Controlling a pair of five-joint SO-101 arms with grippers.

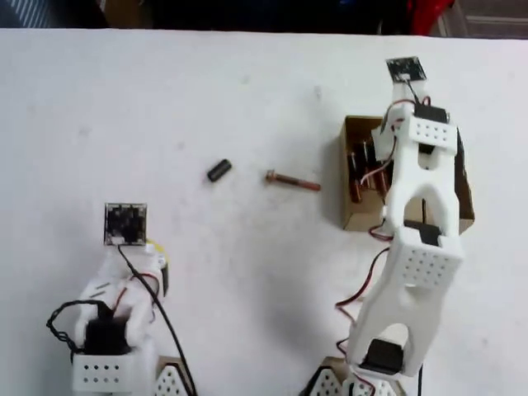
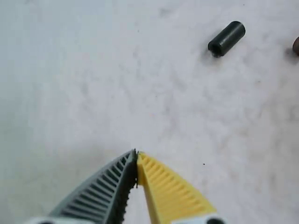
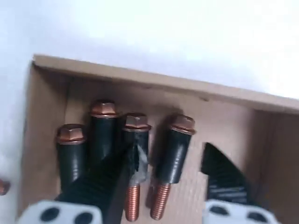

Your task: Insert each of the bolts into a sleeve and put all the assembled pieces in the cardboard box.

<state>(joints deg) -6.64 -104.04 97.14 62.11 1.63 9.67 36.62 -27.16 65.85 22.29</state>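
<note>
I'm seeing the loose bolt (image 1: 293,181) lying on the table (image 1: 124,99) between sleeve (image 1: 219,171) and cardboard box (image 1: 353,125), long axis running toward both, head pointing at the sleeve. My left gripper (image 2: 136,161) is sitting pressed together; the right gripper (image 3: 171,149) is hanging spread over the box's sleeved bolts (image 3: 103,135).

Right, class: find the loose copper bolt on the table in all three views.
High view: the loose bolt lies between the black sleeve and the cardboard box.
Left wrist view: its brown end at the picture's edge, past the sleeve.
Right wrist view: probably the copper speck outside the box wall.
Shared landmark: the white table.
</note>
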